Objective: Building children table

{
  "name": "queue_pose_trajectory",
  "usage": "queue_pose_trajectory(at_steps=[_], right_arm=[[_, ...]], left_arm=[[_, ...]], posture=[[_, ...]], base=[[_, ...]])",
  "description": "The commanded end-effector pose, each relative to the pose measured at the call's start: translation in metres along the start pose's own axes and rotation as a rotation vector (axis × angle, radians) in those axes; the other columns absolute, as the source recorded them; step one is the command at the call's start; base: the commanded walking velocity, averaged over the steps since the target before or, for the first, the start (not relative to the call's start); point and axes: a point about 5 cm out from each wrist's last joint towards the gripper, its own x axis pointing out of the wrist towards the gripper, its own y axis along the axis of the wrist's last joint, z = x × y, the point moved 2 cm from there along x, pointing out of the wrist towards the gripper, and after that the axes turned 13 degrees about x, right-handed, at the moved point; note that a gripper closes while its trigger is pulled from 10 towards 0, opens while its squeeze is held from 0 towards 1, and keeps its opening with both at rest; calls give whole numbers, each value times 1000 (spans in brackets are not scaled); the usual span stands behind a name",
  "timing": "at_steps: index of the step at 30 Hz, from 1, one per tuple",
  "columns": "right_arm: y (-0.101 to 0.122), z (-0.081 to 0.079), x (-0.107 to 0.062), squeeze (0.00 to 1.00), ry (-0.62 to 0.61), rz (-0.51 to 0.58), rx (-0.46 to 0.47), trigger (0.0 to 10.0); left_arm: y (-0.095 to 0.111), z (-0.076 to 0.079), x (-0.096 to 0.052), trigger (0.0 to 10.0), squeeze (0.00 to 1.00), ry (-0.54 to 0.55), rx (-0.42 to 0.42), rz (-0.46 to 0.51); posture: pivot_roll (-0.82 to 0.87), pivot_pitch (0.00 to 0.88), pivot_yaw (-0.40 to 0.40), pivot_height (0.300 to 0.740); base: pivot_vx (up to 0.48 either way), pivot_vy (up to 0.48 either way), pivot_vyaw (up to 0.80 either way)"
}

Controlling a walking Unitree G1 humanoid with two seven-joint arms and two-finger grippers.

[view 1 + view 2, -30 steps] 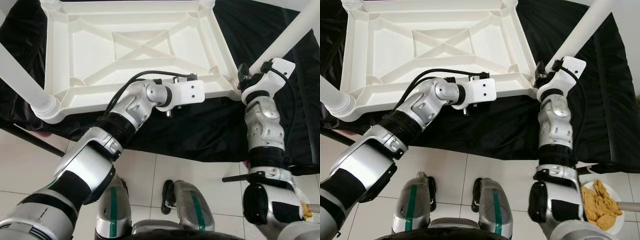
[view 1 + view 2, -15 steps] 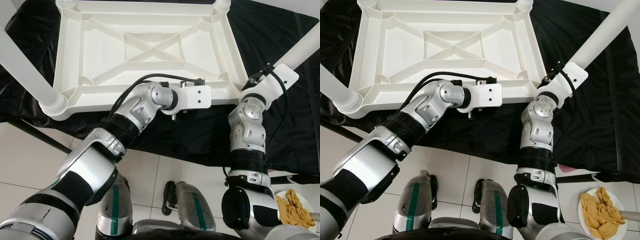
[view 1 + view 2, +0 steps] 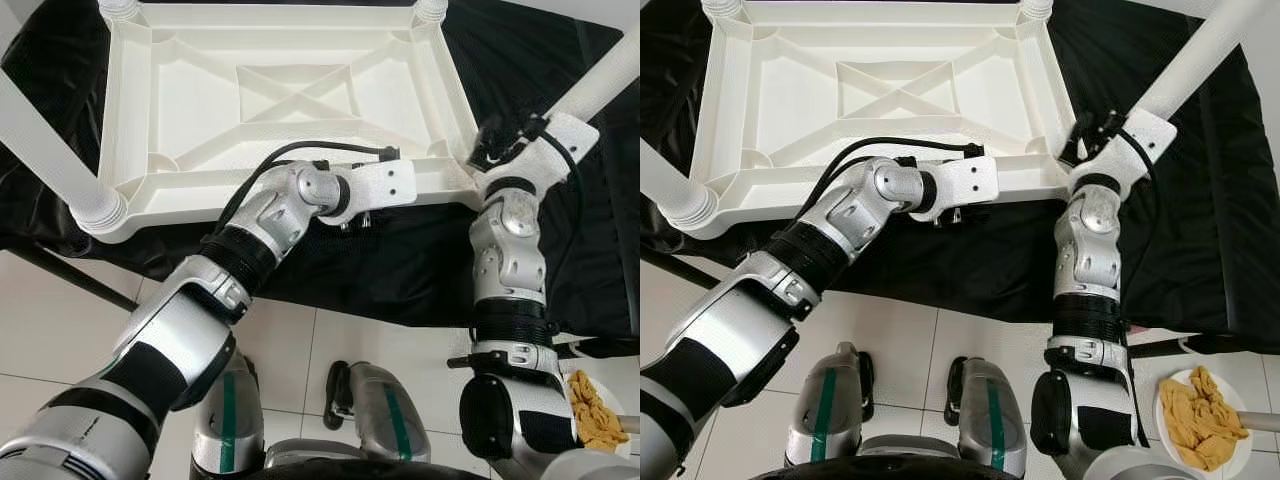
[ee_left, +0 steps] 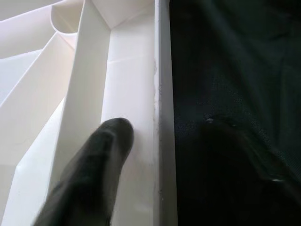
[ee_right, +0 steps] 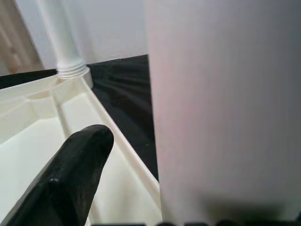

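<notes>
A white plastic children's table point(image 3: 170, 195) lies upside down on a black cloth. My left gripper point(image 3: 357, 216) is at the table's near rim point(image 4: 160, 141). It stands open astride the rim, with one finger point(image 4: 110, 150) inside and the other dim over the cloth outside. The near right leg point(image 3: 600, 85) rises slanting from its corner. My right gripper point(image 3: 492, 138) is open around that leg at its base. In the right wrist view one black finger point(image 5: 80, 165) lies beside the broad white leg point(image 5: 221, 94); the other finger is hidden behind it.
The black cloth point(image 3: 400, 260) drapes over the low surface under the table. The near left leg point(image 3: 40, 140) stands in its corner socket, and two more legs point(image 3: 120, 8) stand at the far corners. A plate of yellowish pieces point(image 3: 1200, 420) sits on the tiled floor point(image 3: 60, 340) by my right side.
The camera has swayed. My right forearm, leaning left half a second ago, is straighter again, still on the leg's base. My left gripper stays at the near rim.
</notes>
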Motion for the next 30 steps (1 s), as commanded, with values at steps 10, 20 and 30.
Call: queue_pose_trajectory(at_steps=[10, 20, 30], right_arm=[[7, 10, 3, 0, 292, -44, 48, 10000], [15, 18, 4, 0, 434, -73, 53, 10000], [19, 23, 5, 0, 479, -81, 63, 10000]], left_arm=[[-11, 6, -9, 10000, 0, -56, -41, -25], [-26, 6, -23, 10000, 0, 0, -102, -59], [-41, 4, -35, 10000, 0, 49, -100, -134]], posture=[[72, 45, -74, 740], [75, 48, -68, 740], [76, 44, -66, 740]], base=[[0, 0, 0], [0, 0, 0], [0, 0, 0]])
